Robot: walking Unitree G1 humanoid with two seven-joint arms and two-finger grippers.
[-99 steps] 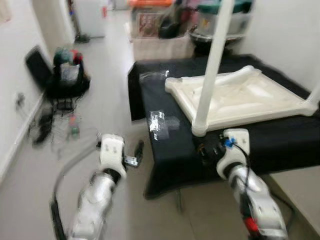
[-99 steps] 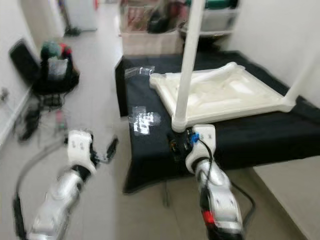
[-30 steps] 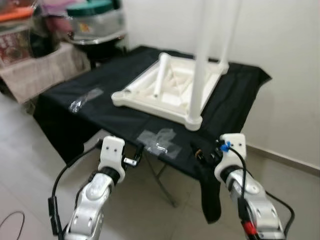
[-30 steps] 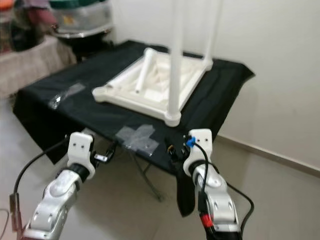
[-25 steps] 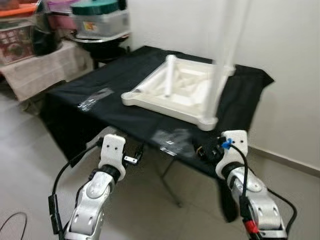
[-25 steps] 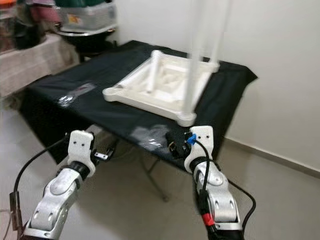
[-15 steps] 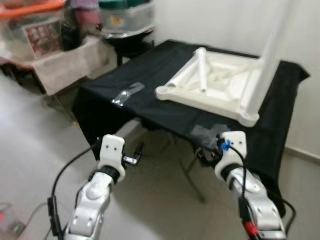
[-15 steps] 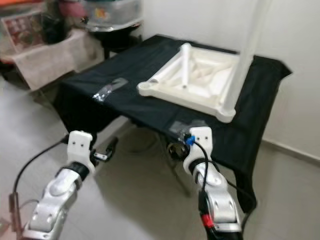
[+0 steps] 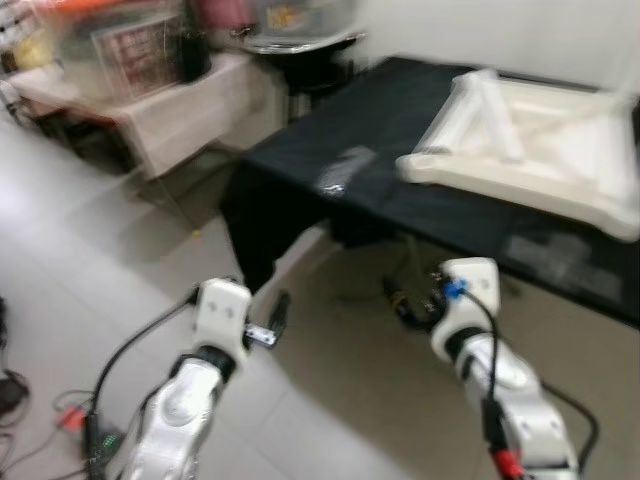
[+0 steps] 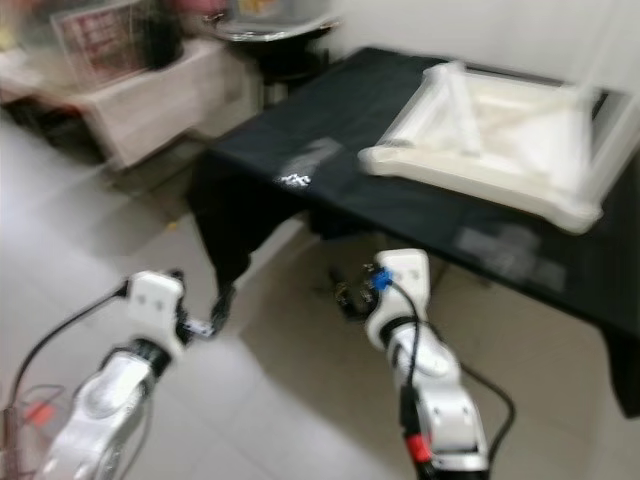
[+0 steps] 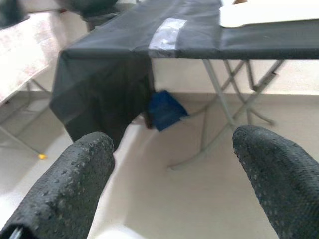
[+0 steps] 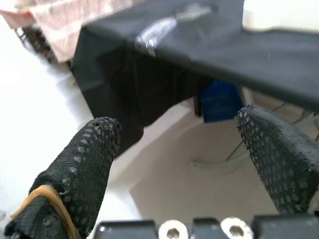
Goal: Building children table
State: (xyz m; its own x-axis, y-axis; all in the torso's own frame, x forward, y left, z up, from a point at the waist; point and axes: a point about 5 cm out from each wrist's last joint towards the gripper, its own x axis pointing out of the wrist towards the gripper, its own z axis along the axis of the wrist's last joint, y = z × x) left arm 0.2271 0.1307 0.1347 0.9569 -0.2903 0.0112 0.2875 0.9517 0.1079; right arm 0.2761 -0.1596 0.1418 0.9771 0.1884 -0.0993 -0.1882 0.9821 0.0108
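A: What could go wrong from here?

B: I think the main danger is the approach. The head views are blurred, so the robot is probably moving, and the cloth (image 9: 300, 190) hangs low at the corner of the work table. A gripper or a knee could catch this cloth and pull it. Then the tabletop (image 9: 540, 150), which lies upside down on the cloth, could slide. It also seems to have a leg standing up at the far right, but the blur is too strong to be sure.

A: Anything else in the way?

B: Under the work table there are folding legs (image 11: 224, 99) and a blue thing (image 11: 167, 109) on the floor. The feet could hit them if the robot comes too close.

A: How are the arms?

B: Both are bent and held forward, low, in front of the body and over the floor. The left gripper (image 11: 169, 179) is well apart from the cloth corner; its fingers are spread wide and hold nothing. The right gripper (image 12: 189, 164) is nearer to the table edge, a little higher than it, also wide open and empty.

A: And small parts?

B: Clear tape is stuck on the cloth, near the tabletop.
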